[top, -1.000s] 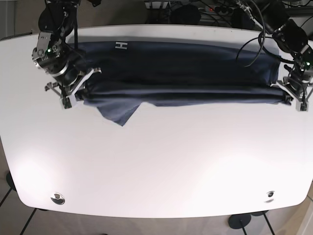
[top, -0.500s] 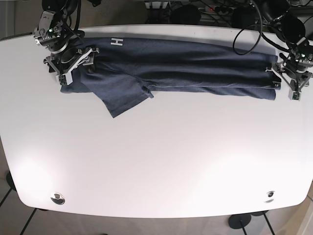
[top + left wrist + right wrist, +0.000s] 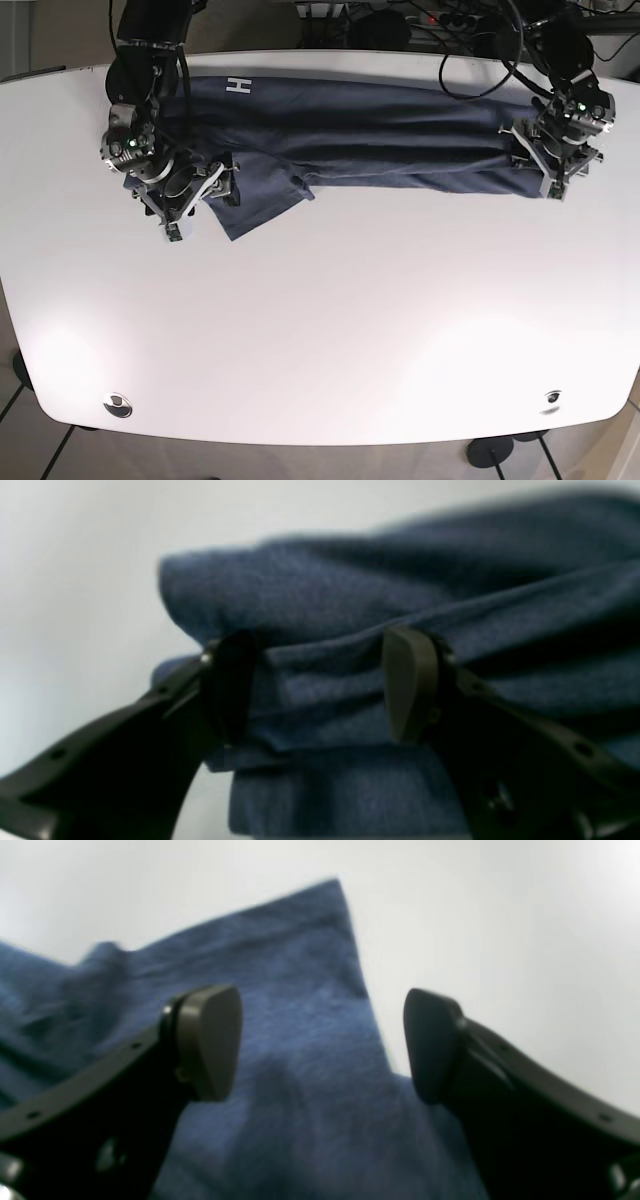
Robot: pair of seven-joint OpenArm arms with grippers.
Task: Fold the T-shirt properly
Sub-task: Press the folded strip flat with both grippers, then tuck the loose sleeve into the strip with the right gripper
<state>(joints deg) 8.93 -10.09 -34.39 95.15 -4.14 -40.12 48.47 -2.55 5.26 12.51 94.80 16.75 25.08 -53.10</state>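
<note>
A navy T-shirt [image 3: 380,135] lies folded into a long band along the far side of the white table [image 3: 320,330], with a white "H" mark [image 3: 238,87] at its far left. One sleeve flap [image 3: 262,198] sticks out toward the front. My right gripper [image 3: 198,202] is open over that sleeve; in the right wrist view [image 3: 320,1042] the sleeve corner [image 3: 300,1005] lies between and beyond its fingers. My left gripper [image 3: 532,163] is open at the band's right end; in the left wrist view [image 3: 320,687] its fingers straddle the layered cloth edge [image 3: 320,605].
Cables and dark equipment [image 3: 400,25] sit behind the table's far edge. Two round fittings [image 3: 118,404] [image 3: 551,400] are set into the front corners. The tabletop in front of the shirt is bare white.
The lifted front edge has been laid back onto the shirt. The right gripper moved forward onto the sleeve flap. The left gripper shifted inward over the band's right end.
</note>
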